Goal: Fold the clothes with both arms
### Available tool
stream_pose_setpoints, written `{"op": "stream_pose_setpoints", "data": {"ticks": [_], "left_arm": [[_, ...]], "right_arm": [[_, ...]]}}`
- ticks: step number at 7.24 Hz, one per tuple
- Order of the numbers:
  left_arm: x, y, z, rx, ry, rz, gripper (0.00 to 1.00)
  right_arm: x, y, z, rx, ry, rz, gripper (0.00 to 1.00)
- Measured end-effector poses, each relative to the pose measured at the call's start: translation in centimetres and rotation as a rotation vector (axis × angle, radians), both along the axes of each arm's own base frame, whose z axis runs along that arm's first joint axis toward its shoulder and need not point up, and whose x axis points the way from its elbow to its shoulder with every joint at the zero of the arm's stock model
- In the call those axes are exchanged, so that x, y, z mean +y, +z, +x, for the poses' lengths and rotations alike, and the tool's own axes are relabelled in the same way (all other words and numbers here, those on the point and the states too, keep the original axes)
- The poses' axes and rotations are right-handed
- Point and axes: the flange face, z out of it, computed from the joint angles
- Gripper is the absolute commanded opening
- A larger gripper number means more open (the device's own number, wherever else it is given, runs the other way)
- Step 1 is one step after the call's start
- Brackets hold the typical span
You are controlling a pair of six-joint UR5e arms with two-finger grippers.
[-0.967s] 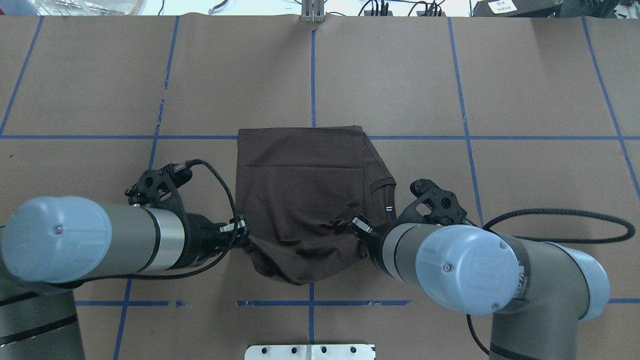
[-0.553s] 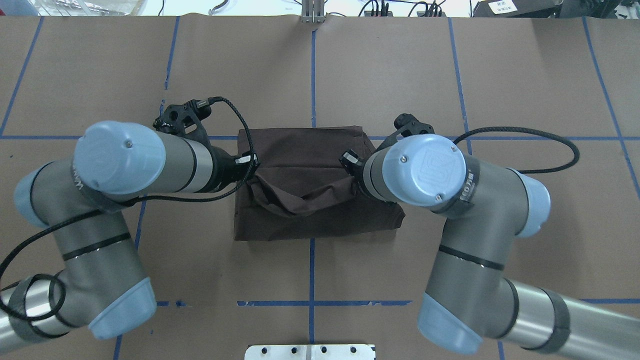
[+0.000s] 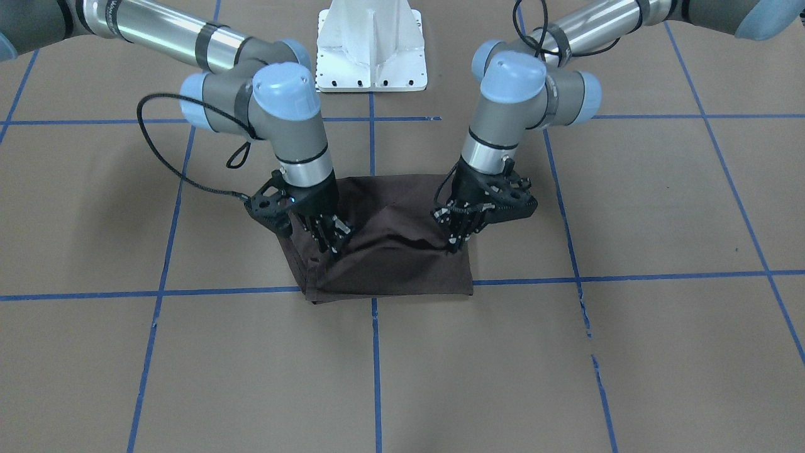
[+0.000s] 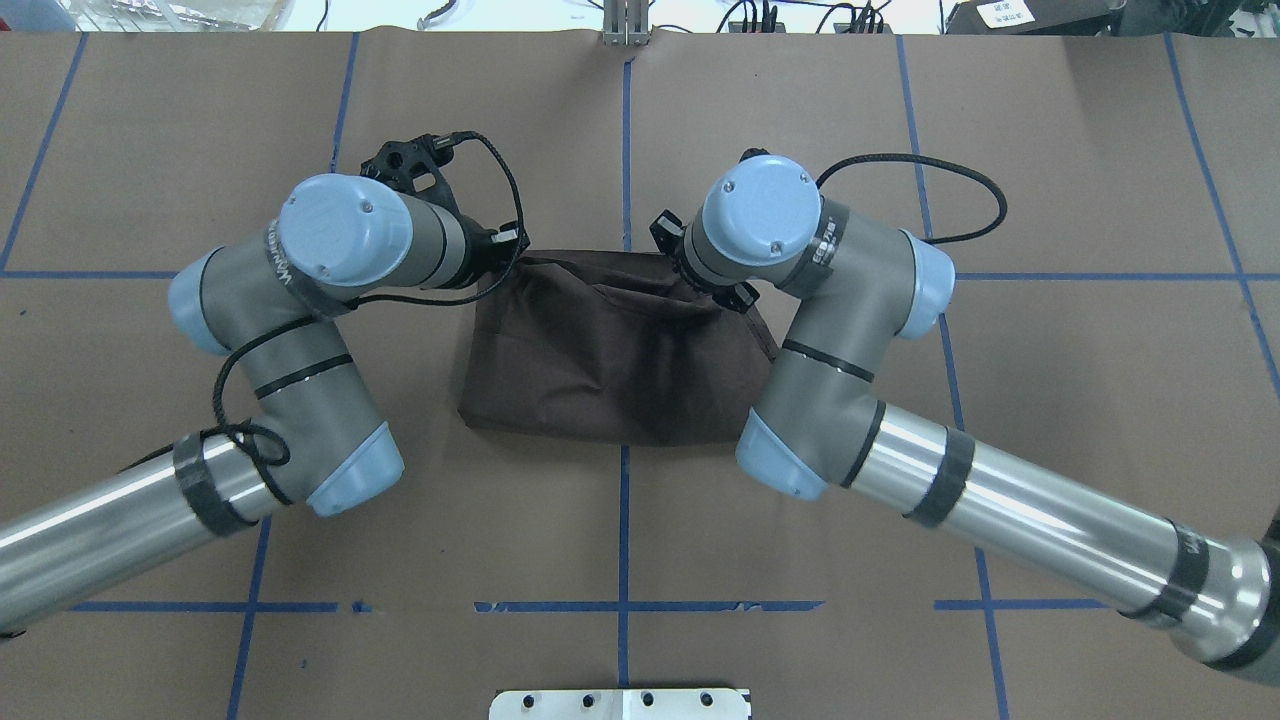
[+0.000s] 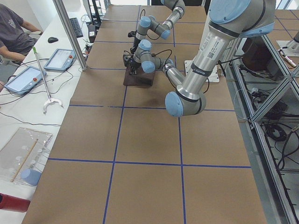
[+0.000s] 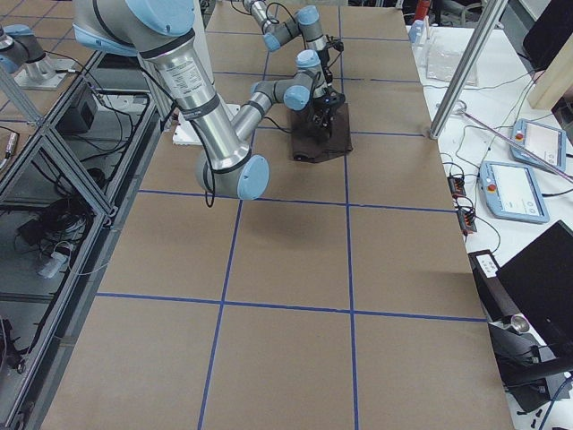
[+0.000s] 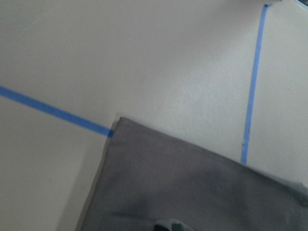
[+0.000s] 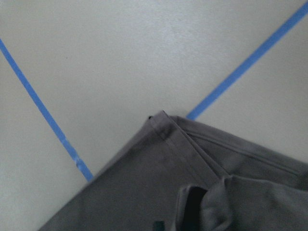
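My left gripper is pinched shut on one corner of the T-shirt. My right gripper is opening at the other corner, though cloth half hides its fingertips. I bring both corners low and level so the doubled edge lands square on the shirt's far edge, which lies on the bench beside the blue tape line.

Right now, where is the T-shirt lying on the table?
The T-shirt lies folded mid-table in the overhead view, astride the central blue tape line, with the left gripper pinching it and the right gripper opening near its far edge.
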Motion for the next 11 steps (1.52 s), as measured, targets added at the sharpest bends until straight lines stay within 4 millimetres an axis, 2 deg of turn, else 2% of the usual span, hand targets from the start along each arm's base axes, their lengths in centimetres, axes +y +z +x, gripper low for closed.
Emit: {"op": "stream_pose_setpoints", "data": {"ticks": [1, 2, 3, 4, 5, 6, 8, 9, 10, 11], "left_arm": [[-4.3, 1.8, -1.6, -0.037, -0.027, 0.064, 0.69], [-6.7, 2.6, -3.7, -0.051, -0.044, 0.111, 0.68], [-7.1, 2.9, -5.2, -0.045, -0.044, 0.135, 0.68], [-6.4, 3.6, -7.3, -0.028, -0.028, 0.142, 0.68], [-5.4, 4.7, -10.6, -0.017, 0.003, 0.158, 0.68], [-5.0, 6.2, -14.8, -0.036, 0.043, 0.197, 0.68], [-6.6, 10.6, -26.7, -0.143, 0.157, 0.310, 0.69], [-7.6, 13.1, -34.0, -0.213, 0.227, 0.368, 0.78], [-8.3, 15.4, -41.2, -0.293, 0.296, 0.401, 1.00], [-9.0, 17.0, -47.3, -0.381, 0.367, 0.403, 1.00]], "right_arm": [[-4.5, 0.5, 1.0, 0.000, -0.030, 0.038, 1.00], [-7.5, 0.4, 3.3, -0.015, -0.059, 0.054, 1.00], [-8.9, 0.2, 5.2, -0.033, -0.073, 0.058, 1.00], [-9.5, 0.9, 7.3, -0.040, -0.077, 0.059, 1.00], [-10.0, 3.3, 10.9, -0.034, -0.092, 0.070, 1.00], [-10.8, 7.0, 15.9, -0.004, -0.133, 0.104, 1.00], [-13.1, 15.3, 28.1, 0.102, -0.240, 0.202, 1.00], [-14.0, 18.9, 34.8, 0.163, -0.310, 0.242, 1.00], [-14.3, 22.1, 42.0, 0.217, -0.392, 0.276, 1.00], [-14.1, 24.9, 49.5, 0.254, -0.477, 0.304, 1.00]]}}
